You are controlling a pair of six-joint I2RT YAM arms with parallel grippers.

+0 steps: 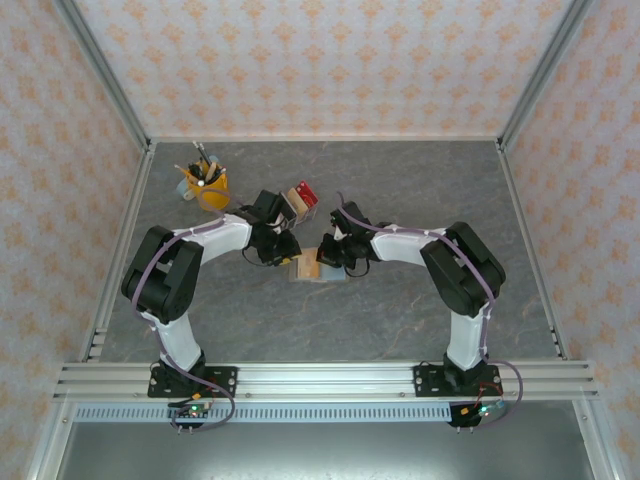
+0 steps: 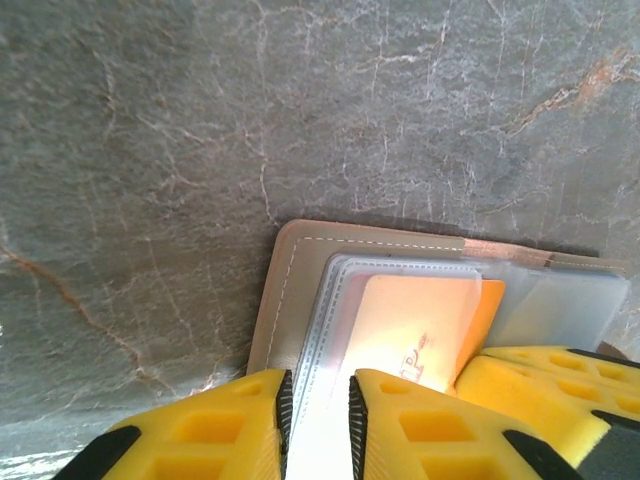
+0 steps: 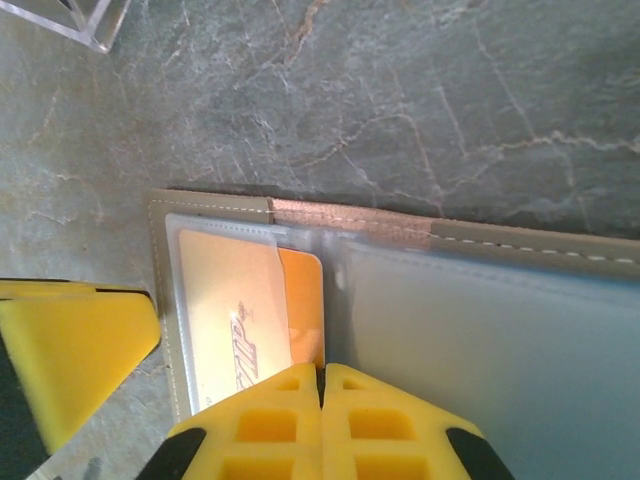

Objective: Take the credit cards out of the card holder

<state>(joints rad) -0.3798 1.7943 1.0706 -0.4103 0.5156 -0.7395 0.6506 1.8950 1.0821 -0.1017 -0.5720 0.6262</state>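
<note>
The card holder lies open on the grey table between both arms, tan border outside and clear sleeves inside. A yellowish credit card sits in the left sleeve. An orange credit card under it sticks out toward the spine. My right gripper is shut, its tips meeting on the orange card's exposed edge. My left gripper stands over the holder's other edge, jaws a little apart, with the pale sleeve edge showing in the gap. The right gripper's yellow fingers are close beside it.
A small clear rack with brown and red slabs stands just behind the grippers, its corner visible. A yellow cup of pens sits at the back left. Patterned walls enclose the table on three sides.
</note>
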